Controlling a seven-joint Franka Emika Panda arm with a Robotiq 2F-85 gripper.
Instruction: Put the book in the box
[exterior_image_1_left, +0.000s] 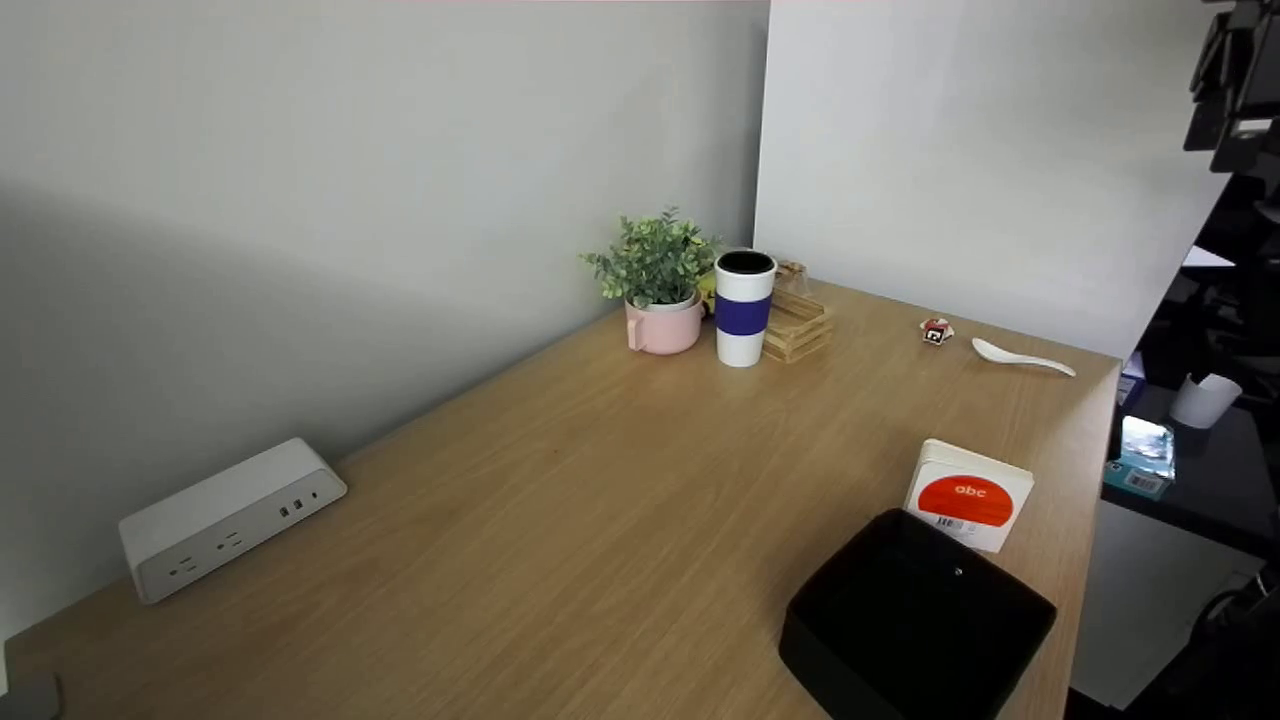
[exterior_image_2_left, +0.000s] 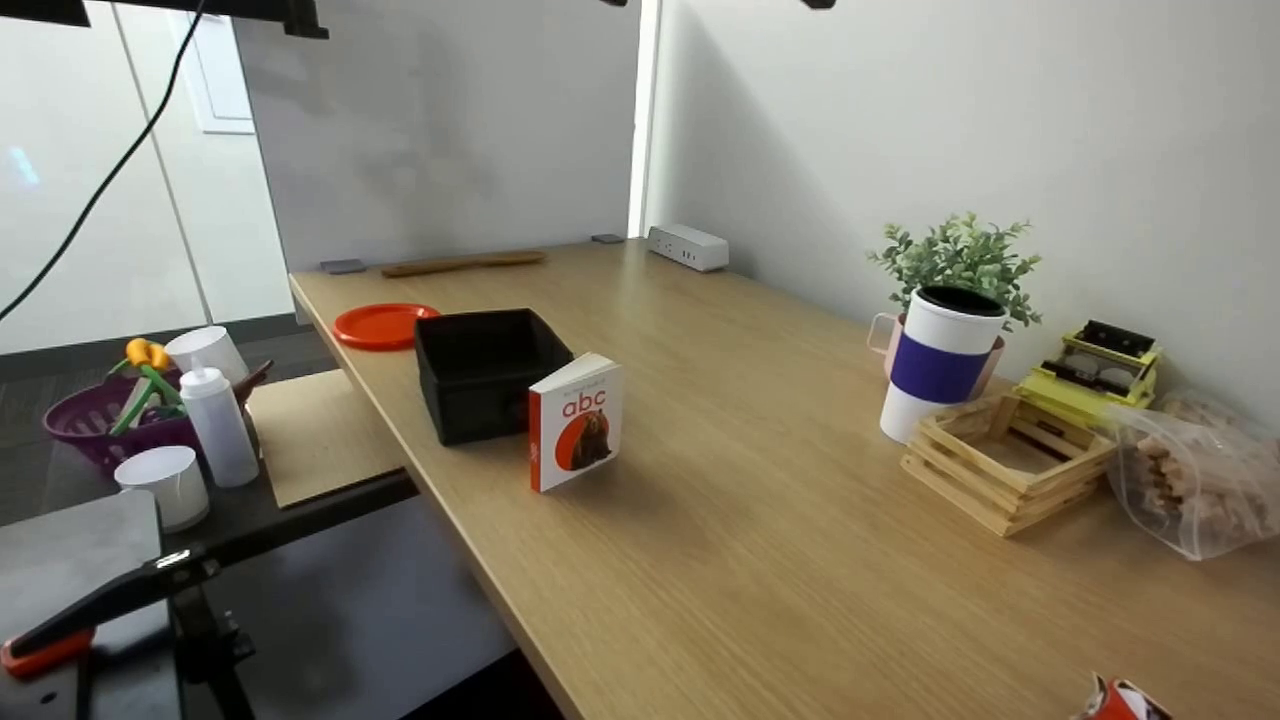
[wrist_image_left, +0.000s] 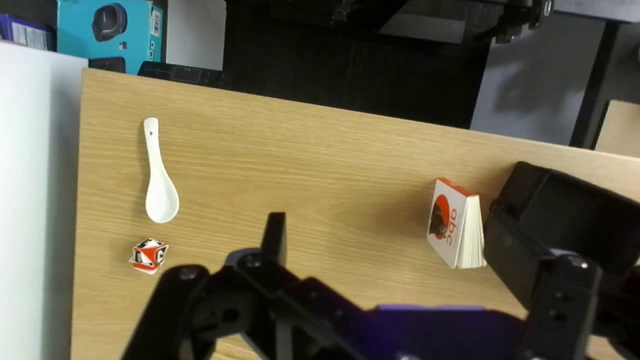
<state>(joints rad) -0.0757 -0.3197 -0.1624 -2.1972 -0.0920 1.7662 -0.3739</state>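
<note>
The small white book with an orange-red circle stands upright on the table, slightly fanned open, in both exterior views (exterior_image_1_left: 966, 498) (exterior_image_2_left: 577, 425) and in the wrist view (wrist_image_left: 445, 220). The low black box (exterior_image_1_left: 822, 655) stands right beside it, open at the top; it also shows in an exterior view (exterior_image_2_left: 478, 412) and in the wrist view (wrist_image_left: 507, 250). I cannot tell whether book and box touch. My gripper (wrist_image_left: 417, 240) is open and empty, high above the table. Exterior views show only parts of it, at the upper right (exterior_image_1_left: 1220, 150) and top edge.
A white spoon (wrist_image_left: 161, 190) and small red-white paper piece (wrist_image_left: 149, 255) lie on the table. A red plate (exterior_image_2_left: 385, 326) lies beyond the box. A tumbler (exterior_image_2_left: 940, 360), plant (exterior_image_2_left: 960, 262) and wooden crate (exterior_image_2_left: 1010, 465) stand near the wall. The table edge runs close beside the box.
</note>
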